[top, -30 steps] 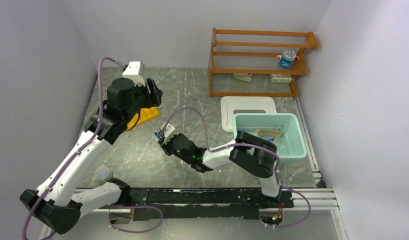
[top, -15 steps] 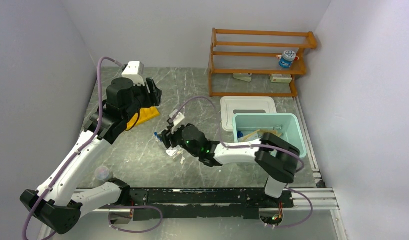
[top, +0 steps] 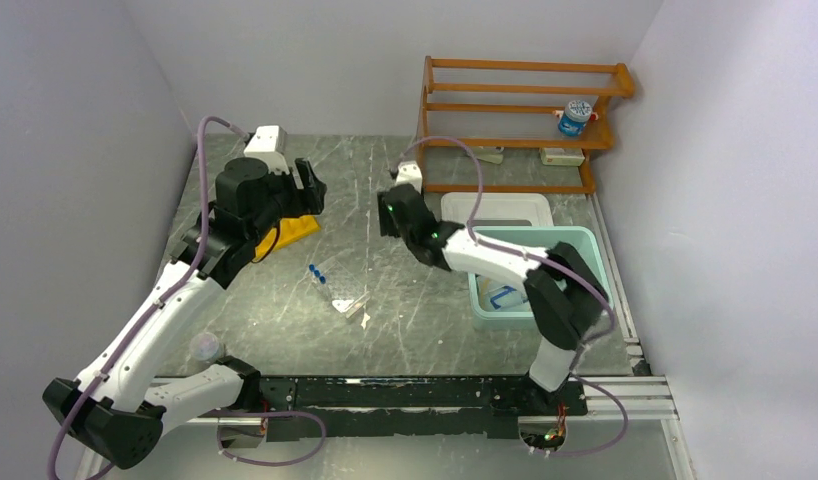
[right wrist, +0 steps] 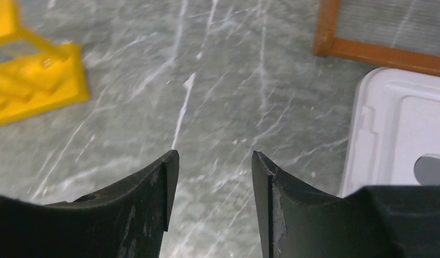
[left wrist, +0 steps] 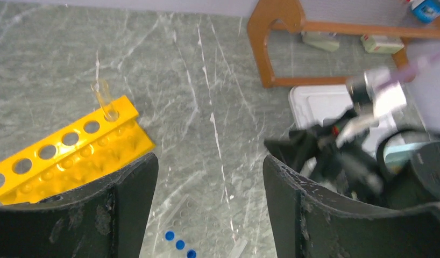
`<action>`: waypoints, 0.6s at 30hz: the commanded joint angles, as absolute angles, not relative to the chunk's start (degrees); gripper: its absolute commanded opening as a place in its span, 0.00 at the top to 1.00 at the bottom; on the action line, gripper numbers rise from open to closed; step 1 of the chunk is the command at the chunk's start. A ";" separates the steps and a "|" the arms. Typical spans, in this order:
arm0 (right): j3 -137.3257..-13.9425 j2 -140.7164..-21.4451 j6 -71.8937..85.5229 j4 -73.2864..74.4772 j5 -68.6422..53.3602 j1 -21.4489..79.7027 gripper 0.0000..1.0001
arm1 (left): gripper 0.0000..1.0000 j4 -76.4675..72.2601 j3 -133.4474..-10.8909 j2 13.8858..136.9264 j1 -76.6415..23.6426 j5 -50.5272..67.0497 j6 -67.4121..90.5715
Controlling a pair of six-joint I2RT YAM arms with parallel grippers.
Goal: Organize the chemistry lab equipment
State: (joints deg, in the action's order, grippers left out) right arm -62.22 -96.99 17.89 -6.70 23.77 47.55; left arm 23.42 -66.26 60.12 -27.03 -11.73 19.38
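Right pincer [right wrist: 212, 156] swung well away from tiny blue-capped tubes [top: 318, 273].

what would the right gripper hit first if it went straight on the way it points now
The right gripper would probably meet the bare table first, between the yellow rack and the white lid. Nothing shows between its open fingers, though depth is unclear.

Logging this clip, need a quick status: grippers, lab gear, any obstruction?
Left gripper open, empty, by yellow rack. Right gripper open, empty, near white lid. Blue-capped tubes, clear tray loose mid-table. No obstruction seen.
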 commanded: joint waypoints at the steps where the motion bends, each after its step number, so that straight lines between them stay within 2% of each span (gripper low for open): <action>1: -75.25 -105.78 22.40 13.60 29.97 43.15 0.44 | 0.24 22.42 -63.17 59.70 -26.37 -8.92 21.08; 11: -87.28 -119.65 20.62 16.70 33.65 35.75 0.38 | 0.25 20.04 -57.18 61.31 -26.19 3.38 25.36; 18: -87.72 -123.76 21.30 18.95 34.58 33.60 0.28 | 0.26 19.36 -55.93 62.48 -26.19 4.60 25.84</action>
State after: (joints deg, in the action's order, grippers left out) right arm -87.18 -122.83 20.53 16.16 32.77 34.41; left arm 22.26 -56.45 62.26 -26.59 1.43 24.91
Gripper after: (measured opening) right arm 0.704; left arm 0.745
